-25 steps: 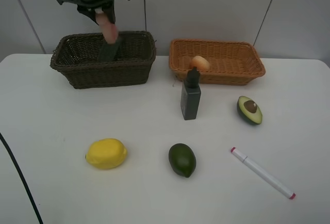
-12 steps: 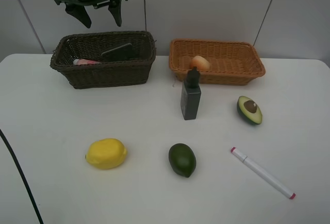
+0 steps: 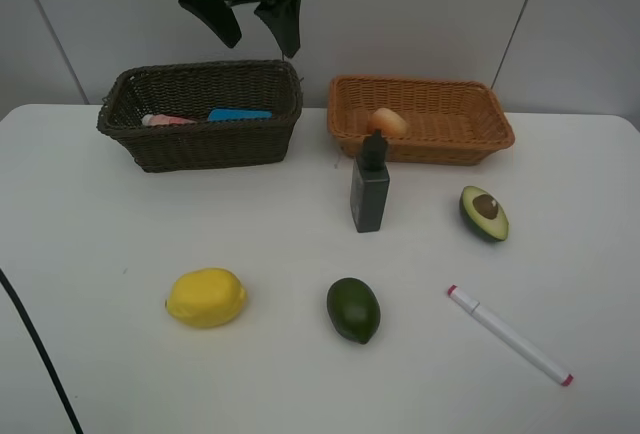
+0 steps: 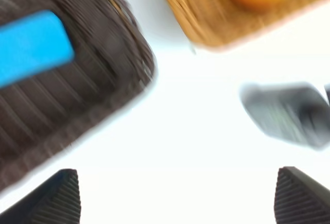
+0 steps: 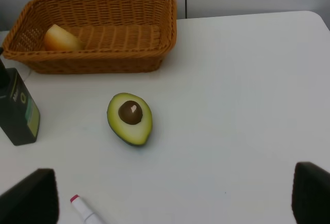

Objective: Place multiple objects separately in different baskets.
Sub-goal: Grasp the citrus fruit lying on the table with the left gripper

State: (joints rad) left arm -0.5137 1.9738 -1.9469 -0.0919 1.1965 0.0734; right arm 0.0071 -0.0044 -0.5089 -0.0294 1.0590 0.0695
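My left gripper (image 3: 250,19) is open and empty, high above the right end of the dark brown basket (image 3: 130,139). In that basket lie the pink bottle (image 3: 165,119) and the eraser (image 3: 240,114), blue face up. The peach (image 3: 388,121) lies in the tan basket (image 3: 480,144). The dark grey bottle (image 3: 370,189), halved avocado (image 3: 485,212), whole avocado (image 3: 353,309), lemon (image 3: 205,297) and marker (image 3: 510,334) are on the table. My right gripper (image 5: 170,198) is open and empty above the table, near the halved avocado (image 5: 130,118); it is out of the exterior view.
The blurred left wrist view shows the dark basket's corner (image 4: 103,69), the eraser (image 4: 31,46), the tan basket (image 4: 201,17) and the grey bottle (image 4: 286,113). The white table (image 3: 90,254) ends at a wall behind the baskets.
My left gripper let the pink bottle go into the dark basket, opened, and moved right. The eraser that leaned in the basket now lies flat, blue side up.
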